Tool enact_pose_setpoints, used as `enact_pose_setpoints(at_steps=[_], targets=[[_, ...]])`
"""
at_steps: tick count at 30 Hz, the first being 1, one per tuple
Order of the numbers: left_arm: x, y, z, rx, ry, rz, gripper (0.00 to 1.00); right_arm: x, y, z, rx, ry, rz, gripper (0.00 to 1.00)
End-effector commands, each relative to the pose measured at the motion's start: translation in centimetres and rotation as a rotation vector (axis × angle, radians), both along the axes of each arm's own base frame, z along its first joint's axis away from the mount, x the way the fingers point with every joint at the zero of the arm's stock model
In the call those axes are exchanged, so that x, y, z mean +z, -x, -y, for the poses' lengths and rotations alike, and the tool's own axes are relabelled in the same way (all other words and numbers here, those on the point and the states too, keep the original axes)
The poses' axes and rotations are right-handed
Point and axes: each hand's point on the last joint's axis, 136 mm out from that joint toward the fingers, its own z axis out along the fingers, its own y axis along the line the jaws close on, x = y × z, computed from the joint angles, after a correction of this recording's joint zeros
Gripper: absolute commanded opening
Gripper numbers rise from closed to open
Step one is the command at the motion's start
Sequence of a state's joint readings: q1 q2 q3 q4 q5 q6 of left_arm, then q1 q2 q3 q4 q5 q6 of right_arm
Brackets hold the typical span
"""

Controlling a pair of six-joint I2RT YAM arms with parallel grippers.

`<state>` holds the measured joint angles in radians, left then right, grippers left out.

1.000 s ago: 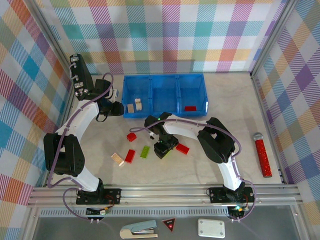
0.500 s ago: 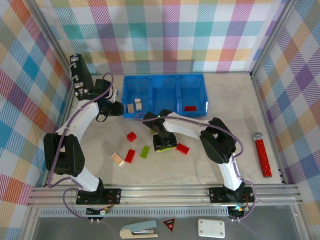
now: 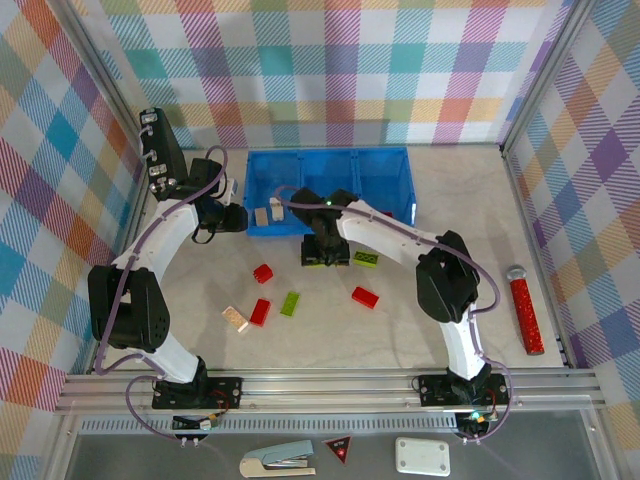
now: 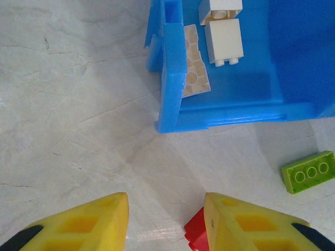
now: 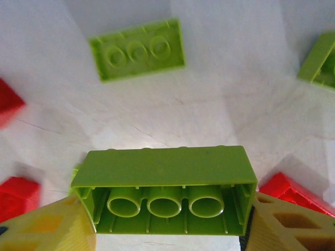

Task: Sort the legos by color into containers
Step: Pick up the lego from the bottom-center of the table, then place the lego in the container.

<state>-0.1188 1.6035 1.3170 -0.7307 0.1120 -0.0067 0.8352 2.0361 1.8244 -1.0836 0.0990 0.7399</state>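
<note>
The blue tray (image 3: 400,190) of three compartments lies at the back. Three cream bricks (image 3: 268,211) sit in its left compartment, and a red brick (image 3: 380,216) in its right one. My right gripper (image 3: 318,256) hovers just in front of the tray, shut on a lime green brick (image 5: 165,196) held by its ends. My left gripper (image 4: 166,219) stands open by the tray's left front corner (image 4: 170,112), with a red brick (image 4: 196,235) on the table below. Loose on the table are green bricks (image 3: 365,259) (image 3: 290,303), red bricks (image 3: 263,273) (image 3: 259,312) (image 3: 364,296) and a cream brick (image 3: 235,318).
A red glittery stick (image 3: 525,310) lies near the right wall. Plaid walls close in the table on three sides. In the left wrist view a green brick (image 4: 309,171) lies in front of the tray.
My right gripper has carried the green brick from the middle of the table back toward the tray's front. The left arm has stayed put.
</note>
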Motion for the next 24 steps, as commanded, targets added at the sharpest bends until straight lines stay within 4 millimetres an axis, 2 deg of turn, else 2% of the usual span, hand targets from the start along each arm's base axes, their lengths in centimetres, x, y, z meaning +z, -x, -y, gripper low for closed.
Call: enact_pose_setpoints(at_steps=[1, 5, 10, 20, 24], targets=[[0.1, 0.0, -0.4, 0.003, 0.001, -0.011, 0.43, 0.7, -1.7, 0.6, -0.001, 0.017, 0.018, 0.62], [0.1, 0.1, -0.3, 0.003, 0.002, -0.010, 0.42, 1.8, -3.9, 0.5, -0.006, -0.007, 0.048, 0.62], [0.1, 0.1, -0.4, 0.003, 0.003, -0.012, 0.42, 2.2, -6.5, 0.8, -0.015, -0.020, 0.067, 0.62], [0.2, 0.1, -0.4, 0.006, -0.003, -0.008, 0.43, 0.0, -11.2, 2.2, -0.036, -0.001, 0.063, 0.62], [0.1, 0.2, -0.5, 0.007, -0.006, -0.009, 0.42, -1.0, -12.9, 1.9, -0.028, -0.021, 0.087, 0.62]])
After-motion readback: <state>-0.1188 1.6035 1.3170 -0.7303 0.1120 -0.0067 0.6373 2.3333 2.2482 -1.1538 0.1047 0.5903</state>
